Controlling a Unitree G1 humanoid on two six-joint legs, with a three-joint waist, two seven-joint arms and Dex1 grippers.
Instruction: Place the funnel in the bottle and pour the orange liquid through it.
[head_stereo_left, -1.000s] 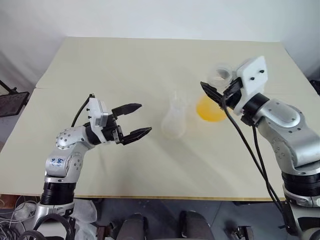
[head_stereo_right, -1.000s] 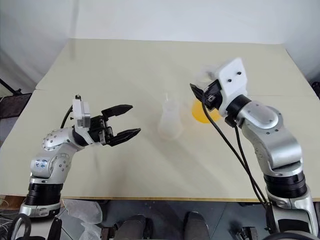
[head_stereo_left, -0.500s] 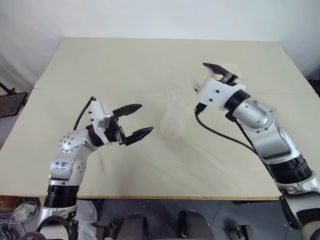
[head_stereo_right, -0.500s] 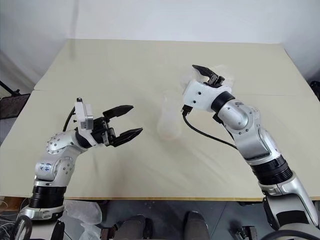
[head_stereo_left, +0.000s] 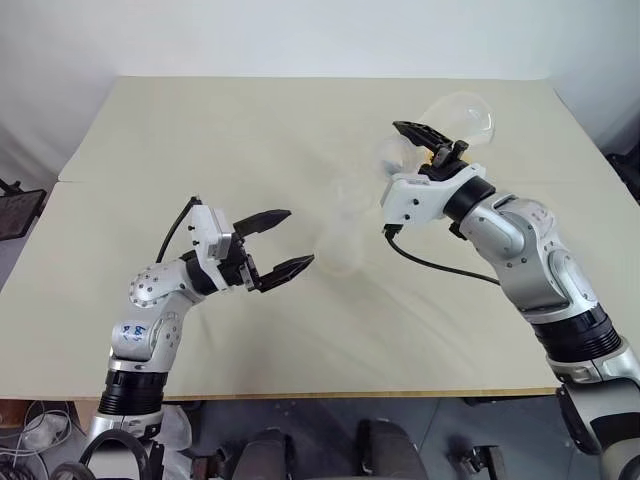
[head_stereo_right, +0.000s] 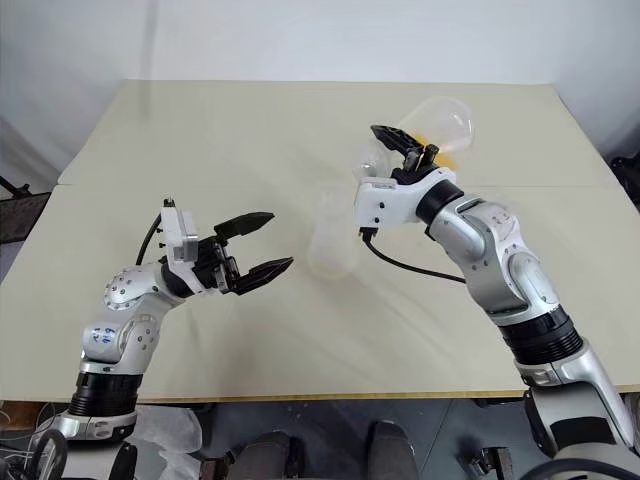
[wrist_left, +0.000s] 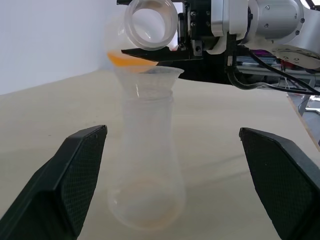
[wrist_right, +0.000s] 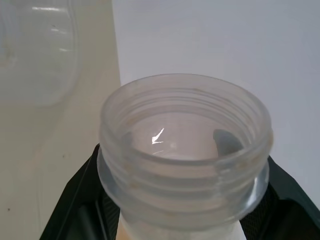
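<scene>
- Table (head_stereo_left: 200, 130): pale cream flat top with a seam running across it at about mid-depth; white wall behind.
- Bottle (wrist_left: 145, 165): clear colourless plastic conical flask, upright on the table near its centre, wide base tapering to a short neck. In the head views it shows faintly (head_stereo_left: 343, 240), at about 3 o'clock from the left gripper and at 8 o'clock from the right gripper.
- Funnel (wrist_left: 150, 75): clear plastic, flared mouth, seated in the bottle's neck.
- Second flask (head_stereo_right: 435, 125): clear colourless plastic, near-identical to the bottle, held off the table and tipped over so that its wide base points toward 1 o'clock and its threaded neck (wrist_right: 185, 150) toward the bottle. In the left wrist view its round open mouth (wrist_left: 151, 22) sits just above the funnel's rim.
- Orange liquid (wrist_left: 125, 59): translucent yellow-orange, a small amount lying low inside the tipped flask, beside the funnel's rim; also a faint orange patch (head_stereo_right: 447, 148) in the right eye view.
- Right gripper (head_stereo_left: 430, 140): two black fingers clamped tight on the second flask's neck, holding it raised above the table.
- Left gripper (head_stereo_left: 285, 240): two black fingers spread fully apart, holding nothing, hovering just at 9 o'clock of the bottle with the bottle between its fingertips' line of sight, not touching it.
</scene>
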